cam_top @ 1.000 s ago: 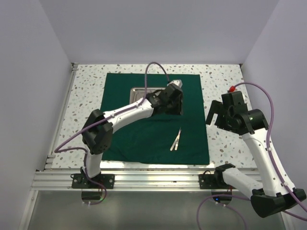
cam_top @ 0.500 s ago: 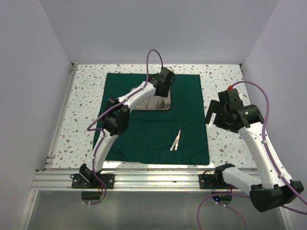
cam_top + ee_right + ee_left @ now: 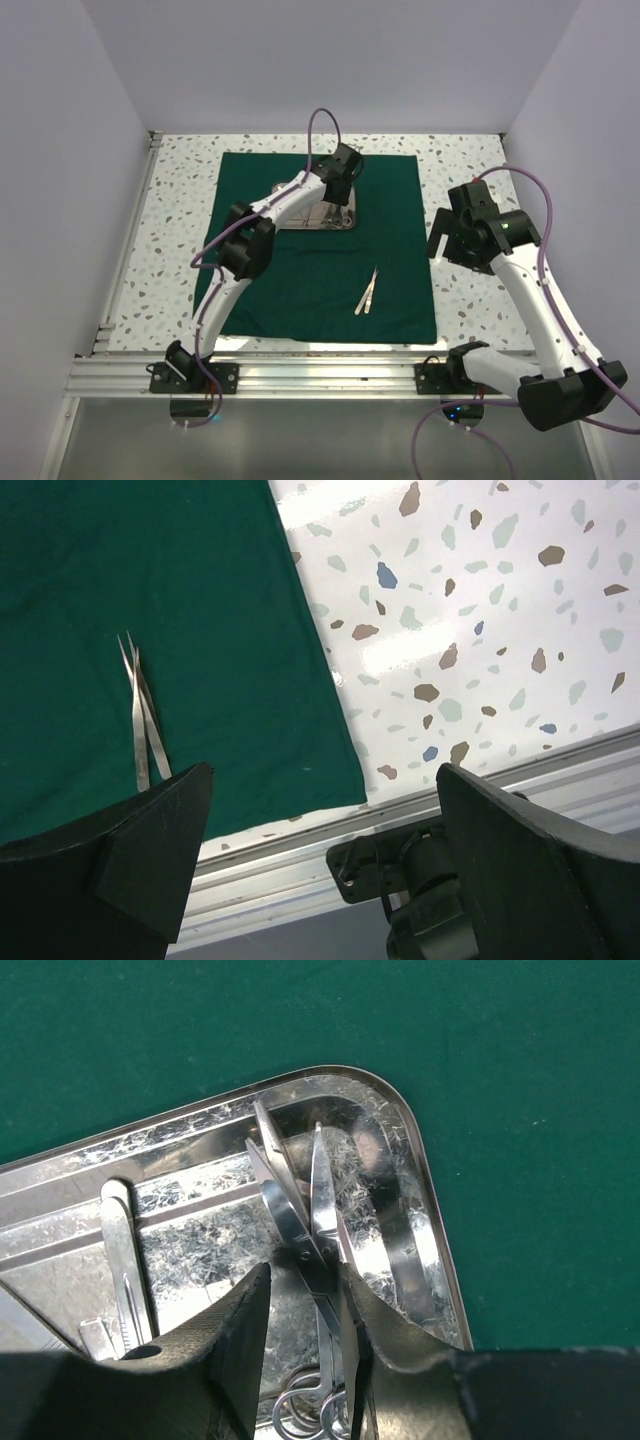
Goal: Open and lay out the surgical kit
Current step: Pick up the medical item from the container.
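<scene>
Green drape [image 3: 300,285], tweezers [image 3: 367,291] near-to-far, spread end nearest.

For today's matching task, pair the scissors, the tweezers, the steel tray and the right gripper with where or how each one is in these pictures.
Things:
1. scissors
2. tweezers
3. steel tray
4. right gripper

Places or states:
A. open, by the right edge of the drape
B. lying on bare drape, towards its near right
C. in the tray, between the fingers of the left gripper
D. resting on the far half of the drape

Pairs: 1-C, 2-B, 3-D, 4-A
</scene>
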`<action>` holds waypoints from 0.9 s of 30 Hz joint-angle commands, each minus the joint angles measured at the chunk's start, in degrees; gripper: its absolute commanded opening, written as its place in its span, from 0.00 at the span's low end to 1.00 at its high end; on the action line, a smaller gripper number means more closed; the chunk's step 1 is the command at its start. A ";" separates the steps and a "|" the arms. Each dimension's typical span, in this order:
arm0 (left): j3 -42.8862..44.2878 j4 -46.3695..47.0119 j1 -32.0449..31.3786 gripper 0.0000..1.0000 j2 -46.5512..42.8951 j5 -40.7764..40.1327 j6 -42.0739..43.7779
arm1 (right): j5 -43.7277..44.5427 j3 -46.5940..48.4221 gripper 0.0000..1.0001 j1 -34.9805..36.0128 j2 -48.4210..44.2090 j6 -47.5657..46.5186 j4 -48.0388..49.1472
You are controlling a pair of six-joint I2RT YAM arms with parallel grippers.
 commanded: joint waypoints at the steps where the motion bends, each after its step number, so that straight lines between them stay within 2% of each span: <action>1: 2.35 0.14 0.43 0.36 1.75 1.32 2.08 | 1.38 1.70 0.99 -0.26 0.65 0.69 1.04; 9: 2.79 -0.39 0.43 0.36 2.81 3.44 1.20 | 1.02 1.61 0.98 -0.52 1.18 0.07 1.92; 15: 2.97 -1.79 0.52 0.22 2.20 0.45 0.59 | 0.94 1.53 0.98 -0.70 0.83 -0.54 2.10; 19: 3.14 -2.06 0.52 0.00 -0.26 -0.34 0.24 | 0.59 0.83 0.98 -0.79 0.40 -0.72 2.45; 27: 8.15 -3.38 0.87 0.00 -4.39 0.62 -0.11 | -1.17 -0.40 0.98 -0.79 0.04 -0.89 3.94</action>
